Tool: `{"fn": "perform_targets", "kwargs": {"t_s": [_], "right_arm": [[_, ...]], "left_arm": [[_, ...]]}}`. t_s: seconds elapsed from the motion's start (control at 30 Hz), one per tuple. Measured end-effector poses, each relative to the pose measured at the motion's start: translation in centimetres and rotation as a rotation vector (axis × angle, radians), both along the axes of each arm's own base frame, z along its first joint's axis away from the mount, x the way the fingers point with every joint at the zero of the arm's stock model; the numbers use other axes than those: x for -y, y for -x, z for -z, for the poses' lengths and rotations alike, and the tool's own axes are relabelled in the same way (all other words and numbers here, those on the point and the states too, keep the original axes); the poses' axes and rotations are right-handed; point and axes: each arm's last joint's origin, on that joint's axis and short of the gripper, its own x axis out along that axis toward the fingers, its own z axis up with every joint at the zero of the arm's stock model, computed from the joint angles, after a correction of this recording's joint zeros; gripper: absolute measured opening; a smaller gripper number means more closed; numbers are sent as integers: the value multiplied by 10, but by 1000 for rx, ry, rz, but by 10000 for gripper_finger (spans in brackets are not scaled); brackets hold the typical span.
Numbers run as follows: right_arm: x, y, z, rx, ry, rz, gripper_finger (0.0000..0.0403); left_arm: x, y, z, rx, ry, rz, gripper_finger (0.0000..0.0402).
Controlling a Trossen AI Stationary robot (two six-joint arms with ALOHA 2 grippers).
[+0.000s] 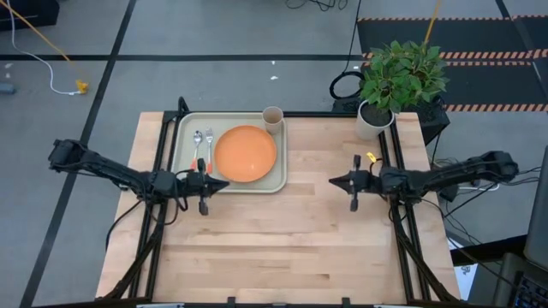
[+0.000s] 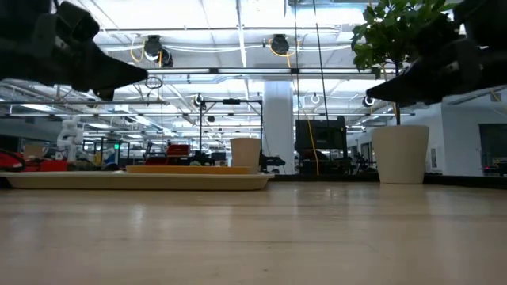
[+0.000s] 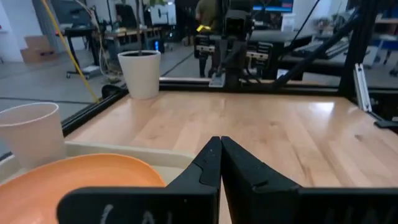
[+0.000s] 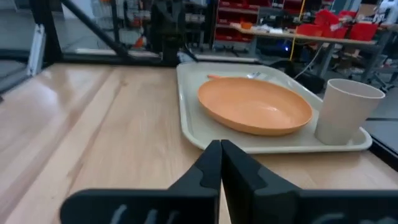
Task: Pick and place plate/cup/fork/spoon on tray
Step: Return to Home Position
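tray [image 1: 183,137]: pale, rimmed, at the table's far left quarter; holds all four items, so the task looks complete. rigid and wide; best taken by a long rim if moved at all.

plate [image 1: 246,154]: orange, flat on the tray's middle. likely light, stiff plastic, smooth and a little slippery; only the thin raised edge offers a pinch.

cup [image 1: 272,119]: tan, upright in the tray's far right corner, just beside the plate. probably light and thin-walled, easily crushed or tipped; pinch the wall or rim gently.

fork [image 1: 208,145] and spoon [image 1: 199,147]: side by side on the tray's left strip, beside the plate, orange handles toward the near edge. small, stiff, low-lying; take across the handle, near mid-length.

left gripper [image 1: 224,183]: above the tray's near edge, by the plate; jaws closed together, empty.

right gripper [image 1: 333,180]: over bare table [image 1: 291,248], well apart from the tray; jaws closed together, empty.
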Motion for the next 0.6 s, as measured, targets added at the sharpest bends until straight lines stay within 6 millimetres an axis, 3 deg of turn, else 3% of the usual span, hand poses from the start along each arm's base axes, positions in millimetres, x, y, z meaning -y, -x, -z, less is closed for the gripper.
{"fn": "perform_targets", "kwargs": {"t_s": [0.27,0.6], "right_arm": [[1,14,-12,143,0,-1,0],[2,27,-17,181,4,-25,0]], "left_arm": [[-1,5,5,21,-15,2,8],[0,9,-1,58,-62,67,9]]}}
